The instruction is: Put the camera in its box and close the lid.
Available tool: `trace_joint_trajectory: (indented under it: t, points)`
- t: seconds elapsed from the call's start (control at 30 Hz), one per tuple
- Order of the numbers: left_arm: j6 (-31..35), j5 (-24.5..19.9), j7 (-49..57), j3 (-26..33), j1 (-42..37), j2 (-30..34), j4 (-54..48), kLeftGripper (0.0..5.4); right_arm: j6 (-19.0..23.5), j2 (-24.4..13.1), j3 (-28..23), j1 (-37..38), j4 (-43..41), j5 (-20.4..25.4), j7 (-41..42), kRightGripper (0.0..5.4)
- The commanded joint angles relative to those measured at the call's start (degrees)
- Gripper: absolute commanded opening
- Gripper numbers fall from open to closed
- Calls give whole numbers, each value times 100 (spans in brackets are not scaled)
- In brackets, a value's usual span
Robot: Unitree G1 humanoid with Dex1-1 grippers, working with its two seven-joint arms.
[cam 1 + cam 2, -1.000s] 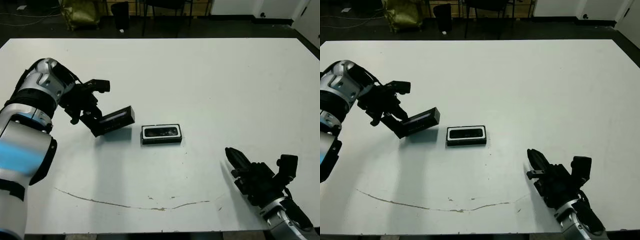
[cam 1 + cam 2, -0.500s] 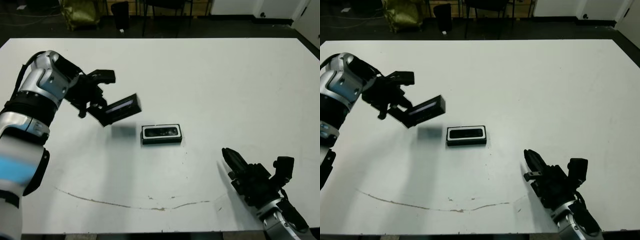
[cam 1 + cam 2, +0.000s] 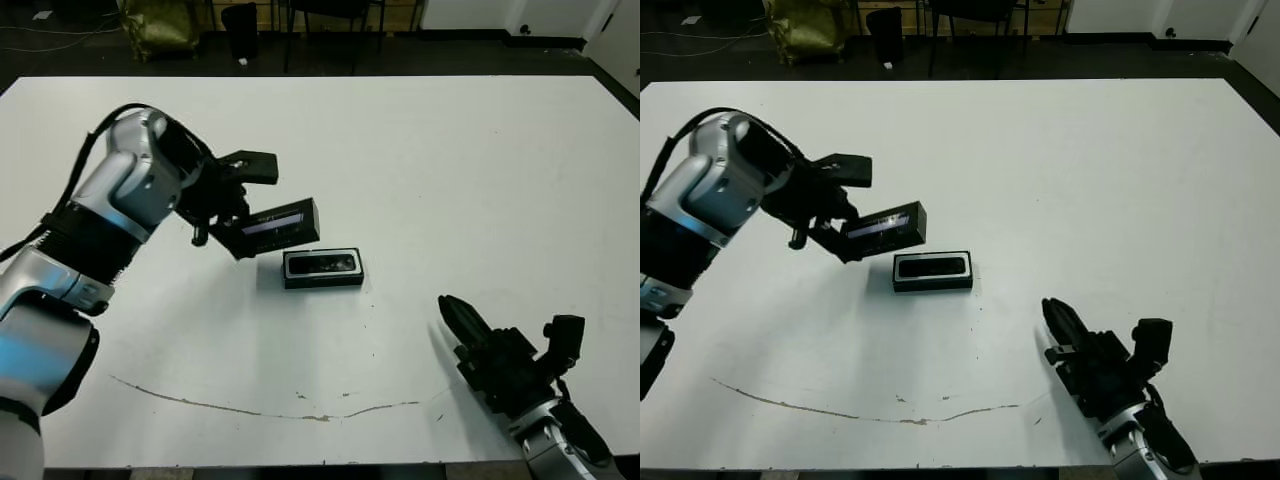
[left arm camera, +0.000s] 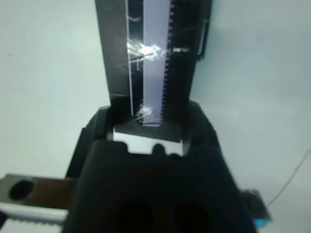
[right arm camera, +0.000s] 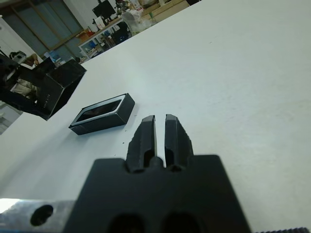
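The box is a small black tray with a white lining, lying near the table's middle. The camera lies inside it as a dark bar. My left gripper is shut on one end of the lid. It holds the lid in the air, tilted, just behind and left of the box. The lid's glossy strip runs away from the fingers in the left wrist view. My right gripper is shut and holds nothing, low near the table's front right. It points toward the box.
A thin brown line curves across the white table near its front edge. Chairs and a bag stand on the dark floor beyond the far edge.
My left arm has lifted the lid a little higher and carried it right, from well left of the box to just beside it. The right gripper has barely shifted.
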Motion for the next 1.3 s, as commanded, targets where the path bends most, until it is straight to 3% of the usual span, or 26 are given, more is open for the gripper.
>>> trace_joint_trajectory:
  t: [0.03, 0.4, 0.67, 0.83, 1.3]
  points:
    - [292, -17, -53, -238, -199, -120, 127, 178, -96, 30, 17, 47, 143, -35, 66, 0]
    - [426, -239, -74, -483, -429, -441, 556, 178, -219, 65, 35, 170, 165, -58, 135, 0]
    - [450, -251, -76, -661, -517, -447, 552, 178, -288, 94, 84, 186, 209, -55, 145, 0]
    - [607, -557, -161, -537, -401, -444, 514, 178, -283, 111, 97, 191, 198, -58, 94, 0]
    - [553, -729, 34, -629, -254, -380, 246, 178, -316, 88, 111, 210, 202, -36, 100, 0]
